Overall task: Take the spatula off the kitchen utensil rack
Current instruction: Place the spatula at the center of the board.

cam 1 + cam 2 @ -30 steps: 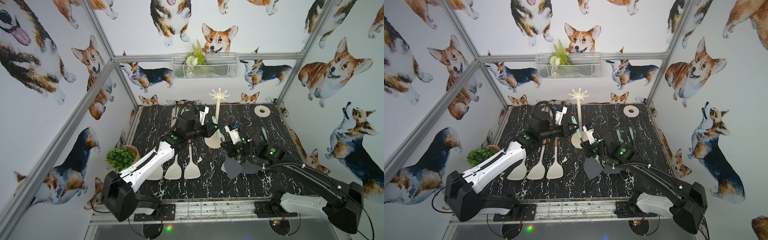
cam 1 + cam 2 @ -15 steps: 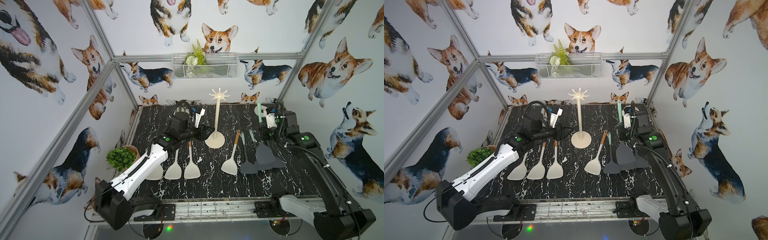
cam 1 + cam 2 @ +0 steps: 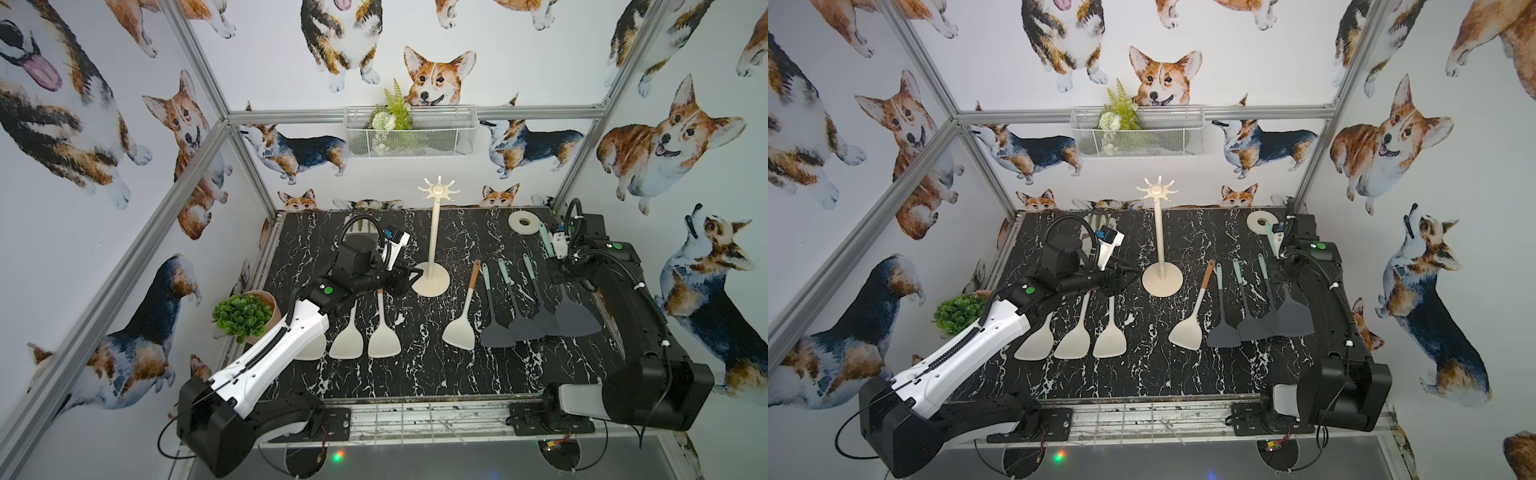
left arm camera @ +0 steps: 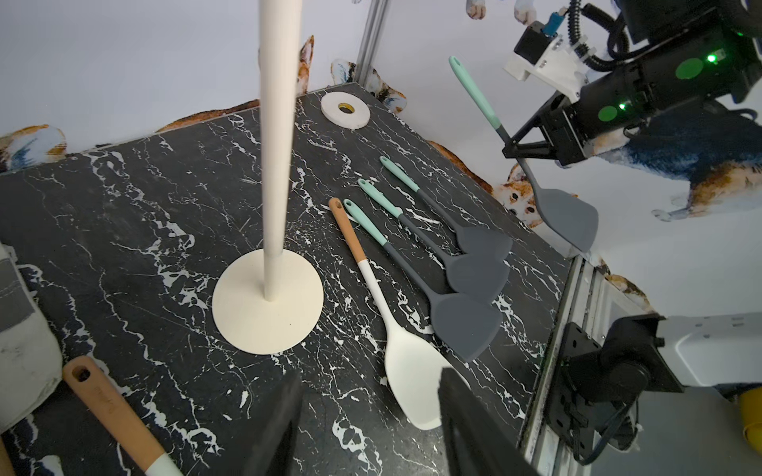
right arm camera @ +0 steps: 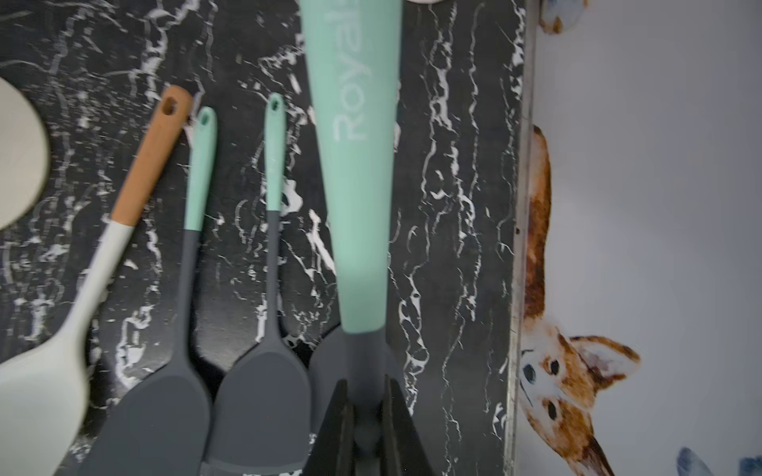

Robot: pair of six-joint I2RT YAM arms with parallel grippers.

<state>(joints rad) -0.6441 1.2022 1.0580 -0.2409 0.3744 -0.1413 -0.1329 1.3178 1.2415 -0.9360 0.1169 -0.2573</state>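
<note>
Grey spatula [image 4: 569, 218] aloft, apart from upright rack [image 3: 434, 237]

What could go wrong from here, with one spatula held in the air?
The right gripper pinches the spatula only on its thin neck; it could swivel or slip.
Its blade hangs near the grey spatulas; lowered there, it may land on them.
The open left gripper sits by the base of the rack; a nudge could tip it.

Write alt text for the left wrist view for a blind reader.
The right end effector holds a mint-handled grey spatula in the air. On the marble table stands the cream utensil rack, with three matching spatulas and a cream spatula lying beside it.
</note>
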